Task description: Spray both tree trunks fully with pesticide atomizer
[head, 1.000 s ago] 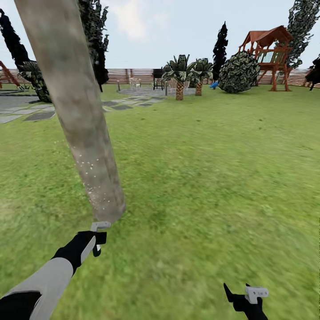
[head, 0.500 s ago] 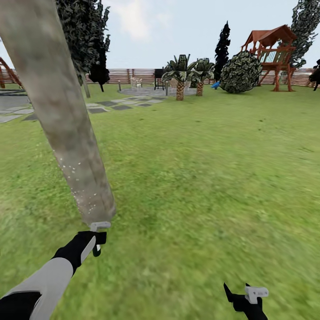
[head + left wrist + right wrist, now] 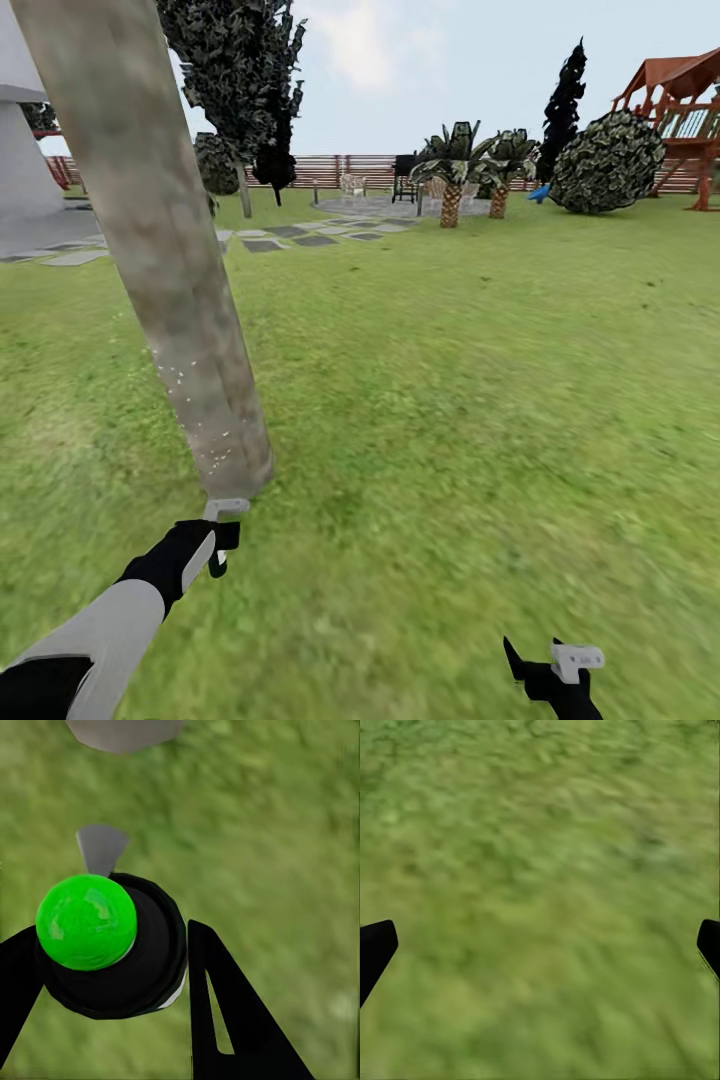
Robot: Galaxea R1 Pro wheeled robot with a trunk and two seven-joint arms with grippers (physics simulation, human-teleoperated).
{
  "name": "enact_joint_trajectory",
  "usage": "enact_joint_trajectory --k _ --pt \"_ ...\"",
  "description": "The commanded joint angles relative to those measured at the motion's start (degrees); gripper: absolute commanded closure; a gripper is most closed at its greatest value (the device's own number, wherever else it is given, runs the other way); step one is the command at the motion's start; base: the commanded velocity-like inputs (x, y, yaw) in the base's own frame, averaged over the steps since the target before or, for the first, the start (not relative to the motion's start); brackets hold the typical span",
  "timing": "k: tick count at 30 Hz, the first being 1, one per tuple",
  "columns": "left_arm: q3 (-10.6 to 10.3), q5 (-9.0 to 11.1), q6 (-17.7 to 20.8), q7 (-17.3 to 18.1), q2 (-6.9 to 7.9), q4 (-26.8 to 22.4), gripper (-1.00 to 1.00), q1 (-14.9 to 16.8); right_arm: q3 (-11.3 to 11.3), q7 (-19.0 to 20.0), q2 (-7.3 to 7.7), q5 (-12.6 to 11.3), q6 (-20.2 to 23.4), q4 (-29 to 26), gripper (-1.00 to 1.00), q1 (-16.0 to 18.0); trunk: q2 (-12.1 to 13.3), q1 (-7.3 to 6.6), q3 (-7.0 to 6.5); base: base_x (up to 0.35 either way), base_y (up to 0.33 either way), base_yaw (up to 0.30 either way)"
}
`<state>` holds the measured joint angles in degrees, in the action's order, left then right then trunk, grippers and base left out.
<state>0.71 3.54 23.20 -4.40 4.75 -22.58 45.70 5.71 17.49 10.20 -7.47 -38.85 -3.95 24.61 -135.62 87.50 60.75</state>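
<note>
I have the left claw (image 3: 215, 540) pinching the pesticide atomizer (image 3: 112, 945), its black body and green cap wedged between the fingers in the left wrist view. In the head view it sits at about 7 o'clock, its pale nozzle just beside the foot of the tree trunk (image 3: 165, 250), which rises toward 11 o'clock. The right claw (image 3: 550, 670) hangs spread and empty over the grass (image 3: 480, 400) at 5 o'clock. Pale specks of pesticide (image 3: 205, 440) dot only the lower stretch of bark; the part above looks bare, so I judge this trunk far from covered. To do this well I'd keep the nozzle aimed square at the bark, lift the spray gradually up the column, then work round the sides I cannot see from here. The second tree I cannot pick out among the dark columnar trees (image 3: 245, 80) near the fence (image 3: 350, 170)
</note>
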Motion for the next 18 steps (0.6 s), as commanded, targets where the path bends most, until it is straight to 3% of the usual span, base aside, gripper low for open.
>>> enact_joint_trajectory --k 1,6,18 --pt "0.0 0.0 0.0 0.0 0.0 0.0 1.0 0.0 0.0 0.0 0.0 0.0 0.0 0.0 -1.0 0.0 0.0 0.0 0.0 0.118 -0.276 0.278" --pt "0.0 0.1 0.0 0.0 0.0 0.0 1.0 0.0 0.0 0.0 0.0 0.0 0.0 0.0 -1.0 0.0 0.0 0.0 0.0 0.118 -0.276 0.272" --pt "0.0 0.1 0.0 0.0 0.0 0.0 1.0 0.0 0.0 0.0 0.0 0.0 0.0 0.0 -1.0 0.0 0.0 0.0 0.0 0.117 -0.276 0.019"
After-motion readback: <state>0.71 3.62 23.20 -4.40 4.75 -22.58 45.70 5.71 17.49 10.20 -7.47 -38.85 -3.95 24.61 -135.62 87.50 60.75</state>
